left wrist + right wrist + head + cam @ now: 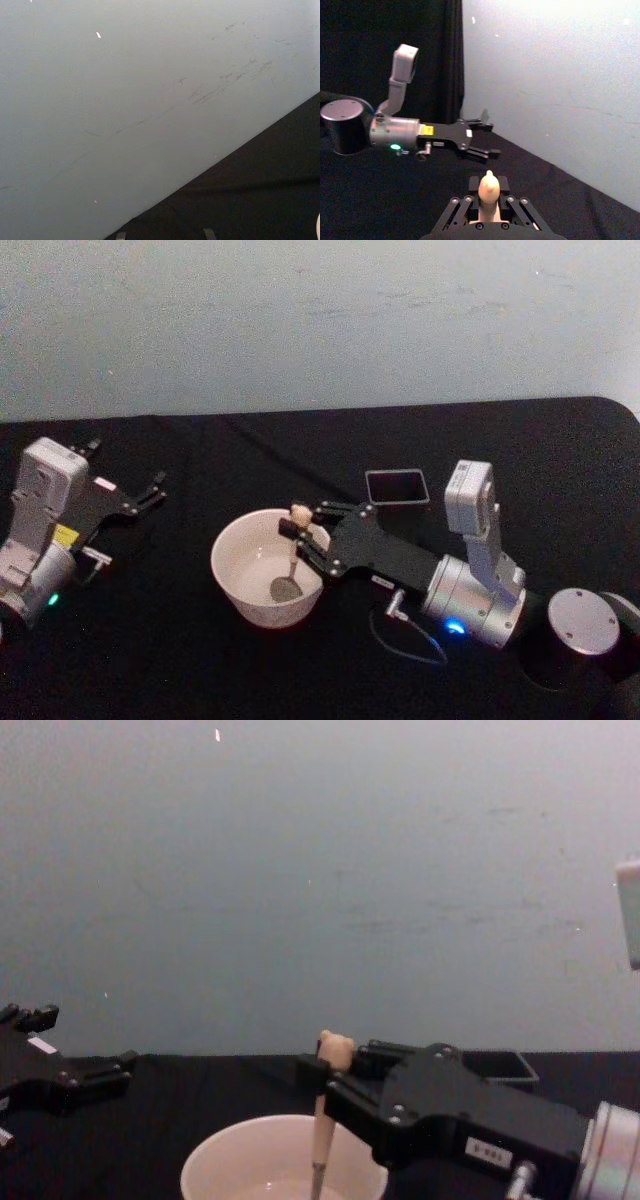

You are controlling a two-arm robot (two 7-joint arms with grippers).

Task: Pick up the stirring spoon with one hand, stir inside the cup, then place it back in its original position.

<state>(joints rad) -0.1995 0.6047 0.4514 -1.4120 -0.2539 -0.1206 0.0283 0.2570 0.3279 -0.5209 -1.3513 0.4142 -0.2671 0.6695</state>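
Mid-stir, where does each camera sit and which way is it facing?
Head: high, looking down on the table; right gripper holds the stirring spoon in the cup, left gripper open at left.
Chest: low, facing the wall across the cup's rim; both grippers.
Left wrist: facing wall and table edge; its fingertips.
Right wrist: along its own gripper toward the left gripper.
Head and chest share spoon, cup, grippers.

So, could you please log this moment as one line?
right pincer: shut on stirring spoon | spoon bowl: inside cup | left pincer: open, idle, left of cup
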